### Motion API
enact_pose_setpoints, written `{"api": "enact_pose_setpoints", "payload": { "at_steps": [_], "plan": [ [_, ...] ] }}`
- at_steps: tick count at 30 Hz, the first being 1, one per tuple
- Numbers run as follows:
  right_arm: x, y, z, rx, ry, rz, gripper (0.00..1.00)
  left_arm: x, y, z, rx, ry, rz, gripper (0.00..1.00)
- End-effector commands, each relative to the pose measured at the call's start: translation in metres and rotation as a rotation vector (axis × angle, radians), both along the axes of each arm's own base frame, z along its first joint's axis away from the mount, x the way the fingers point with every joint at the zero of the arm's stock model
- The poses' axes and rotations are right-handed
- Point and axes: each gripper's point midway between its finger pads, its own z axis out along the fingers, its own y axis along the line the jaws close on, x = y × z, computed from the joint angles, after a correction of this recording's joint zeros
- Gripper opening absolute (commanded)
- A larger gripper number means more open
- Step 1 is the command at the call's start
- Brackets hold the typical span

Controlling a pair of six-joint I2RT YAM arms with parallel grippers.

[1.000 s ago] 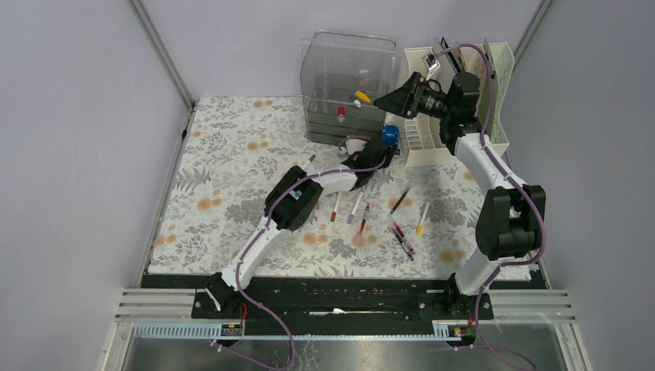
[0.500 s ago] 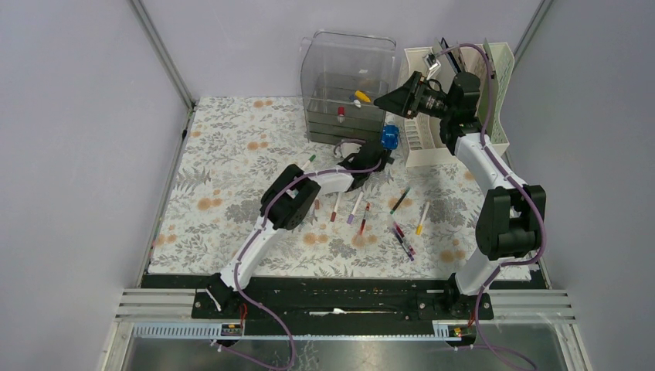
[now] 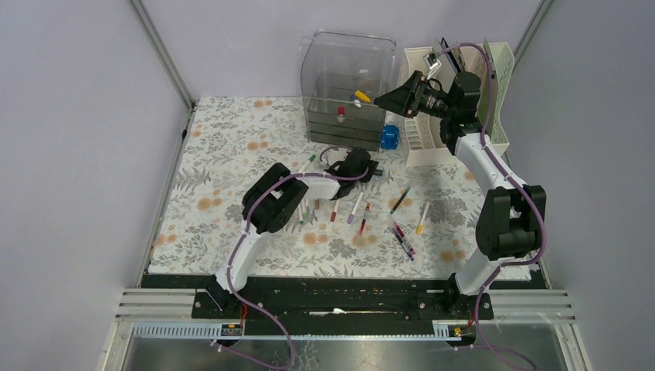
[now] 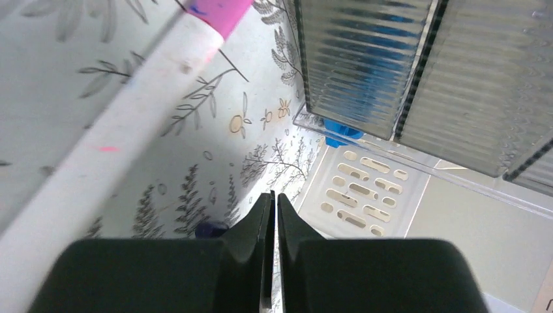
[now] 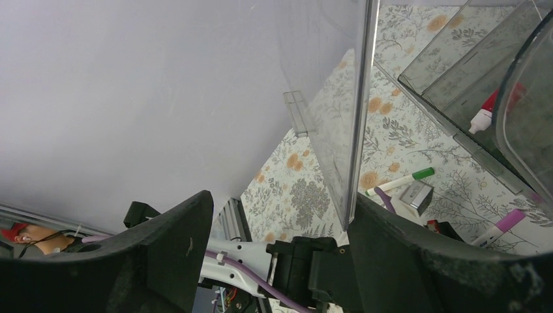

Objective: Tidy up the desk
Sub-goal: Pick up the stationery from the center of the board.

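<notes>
The desk (image 3: 232, 154) has a white cloth with grey leaves and orange flowers. Several pens lie loose at its middle: a purple-tipped one (image 3: 357, 207), a green one (image 3: 399, 201), a yellow one (image 3: 422, 218). My left gripper (image 3: 374, 167) lies low over the cloth in front of the clear drawer unit (image 3: 347, 85); in the left wrist view (image 4: 274, 195) it is shut and empty. My right gripper (image 3: 382, 99) is raised at the unit's upper right corner; in the right wrist view (image 5: 280, 199) it is open, with the unit's clear wall edge (image 5: 355, 130) by its right finger.
A blue object (image 3: 390, 137) sits between the drawer unit and a white file rack (image 3: 456, 100). A pink-capped marker (image 4: 215, 10) lies close by the left gripper. A green-capped marker (image 5: 398, 181) lies on the cloth. A black rail (image 3: 347, 290) runs along the near edge.
My left gripper has drawn back from the blue object toward the near left, and its elbow has swung left, uncovering more pens. The right arm has hardly moved.
</notes>
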Motion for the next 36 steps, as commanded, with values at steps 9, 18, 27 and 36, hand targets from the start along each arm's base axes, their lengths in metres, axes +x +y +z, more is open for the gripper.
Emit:
{"api": "enact_pose_setpoints", "payload": {
  "at_steps": [9, 18, 27, 36],
  "plan": [
    [-0.027, -0.001, 0.041, 0.014, -0.129, 0.044, 0.79, -0.004, 0.024, 0.093, 0.039, -0.223, -0.131, 0.23],
    [-0.025, -0.001, 0.039, 0.017, -0.124, 0.040, 0.79, -0.028, 0.031, 0.080, 0.081, -0.107, -0.219, 0.34],
    [-0.030, -0.001, 0.042, 0.016, -0.134, 0.042, 0.79, -0.033, 0.001, 0.082, 0.204, -0.212, -0.486, 0.46],
    [-0.029, -0.002, 0.043, 0.021, -0.134, 0.043, 0.79, -0.040, 0.023, 0.084, 0.605, -0.515, -0.719, 0.48]
  ]
}}
